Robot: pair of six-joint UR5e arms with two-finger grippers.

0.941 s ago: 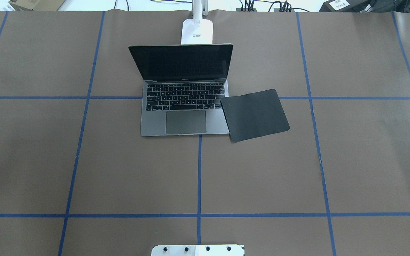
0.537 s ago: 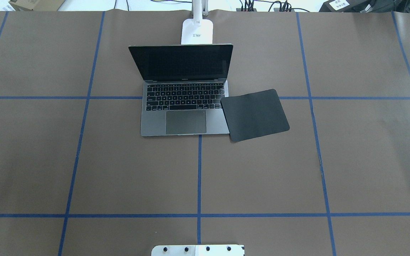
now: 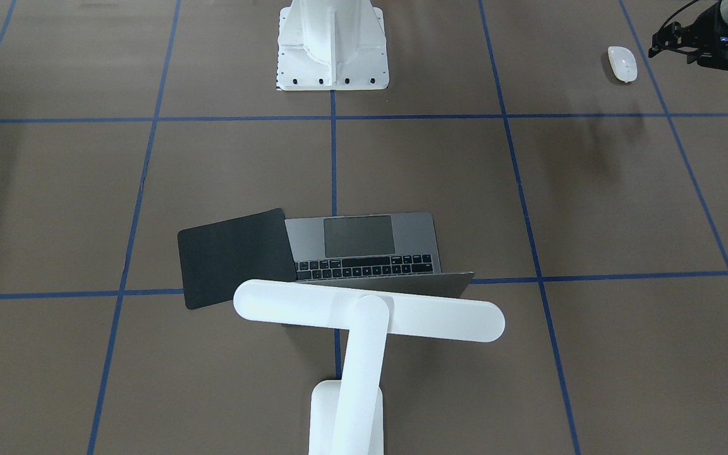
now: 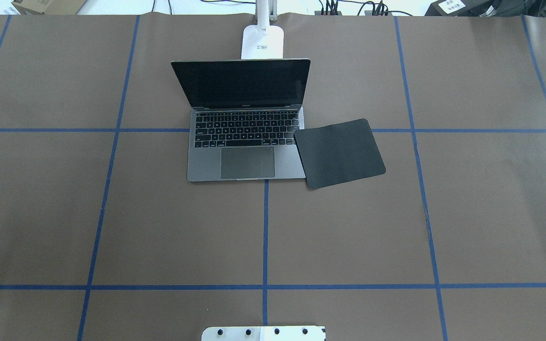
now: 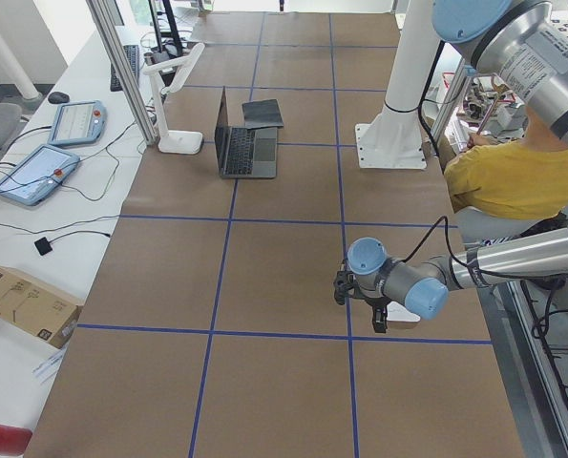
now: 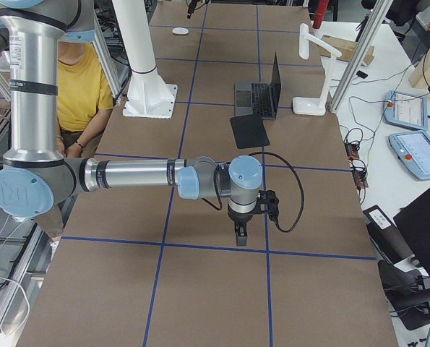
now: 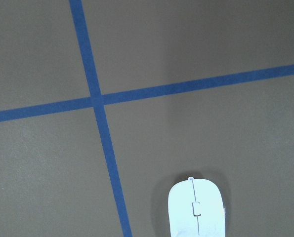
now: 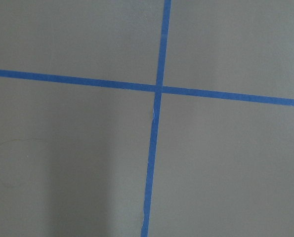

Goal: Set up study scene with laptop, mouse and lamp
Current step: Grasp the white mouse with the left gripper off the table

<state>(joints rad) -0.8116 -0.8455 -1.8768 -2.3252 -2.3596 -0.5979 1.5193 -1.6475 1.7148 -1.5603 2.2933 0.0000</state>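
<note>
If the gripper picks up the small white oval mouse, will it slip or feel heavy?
The small smooth white oval mouse looks glossy and rounded, so a grip may slip off its curved top. It is far smaller than the slim grey laptop, so probably light. It lies flat, so rolling seems unlikely.

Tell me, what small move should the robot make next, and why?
Probably bring the left gripper over the mouse, ready to grasp it. The mouse lies alone, far from the open laptop and right beside that gripper, while the black mat next to the laptop has no mouse on it.
</note>
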